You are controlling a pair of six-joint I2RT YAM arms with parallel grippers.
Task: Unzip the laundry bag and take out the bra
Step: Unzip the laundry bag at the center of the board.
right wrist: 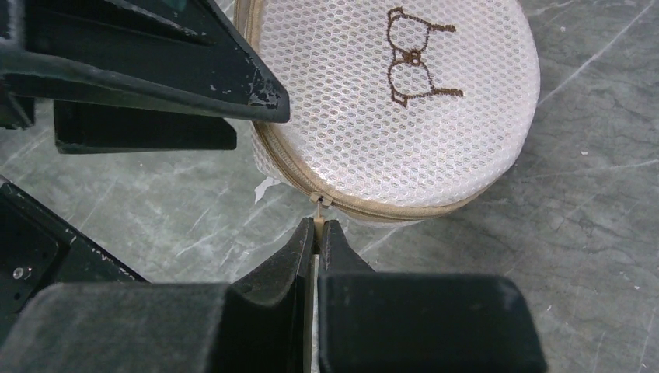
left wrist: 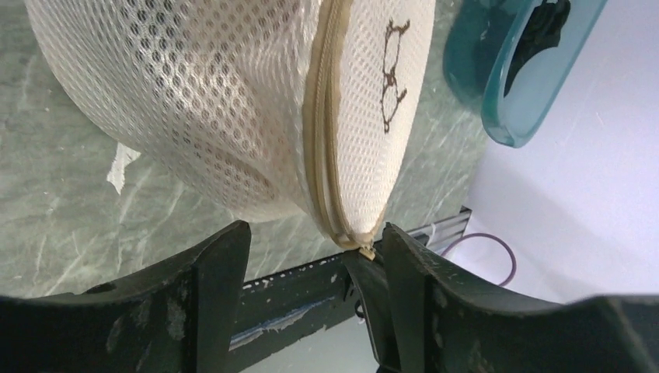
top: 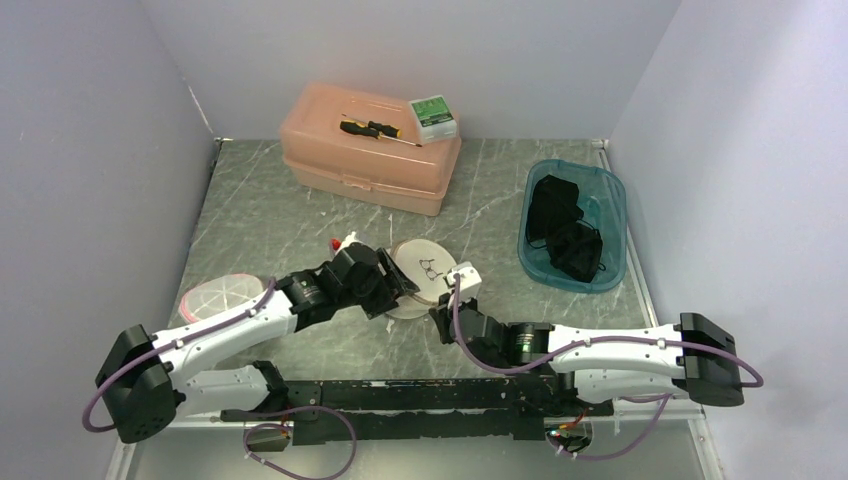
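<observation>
The laundry bag (top: 428, 268) (left wrist: 233, 101) (right wrist: 404, 116) is a round white mesh pouch with a tan zipper and a brown bra outline stitched on its lid. It lies mid-table with the zipper closed. The bra itself is hidden inside. My right gripper (right wrist: 317, 227) (top: 452, 296) is shut on the tan zipper pull (right wrist: 317, 221), just below the slider (right wrist: 321, 202). My left gripper (left wrist: 311, 252) (top: 398, 285) is open, its fingers (left wrist: 221, 268) straddling the bag's lower rim at the zipper seam. In the left wrist view the right gripper's dark tip sits beside the pull.
A pink toolbox (top: 370, 160) stands at the back, with a screwdriver (top: 375, 130) and a small green box (top: 432, 115) on top. A blue bin (top: 612, 215) (left wrist: 513, 85) holding black cloth is at the right. A pink round mesh pouch (top: 218, 297) lies at the left.
</observation>
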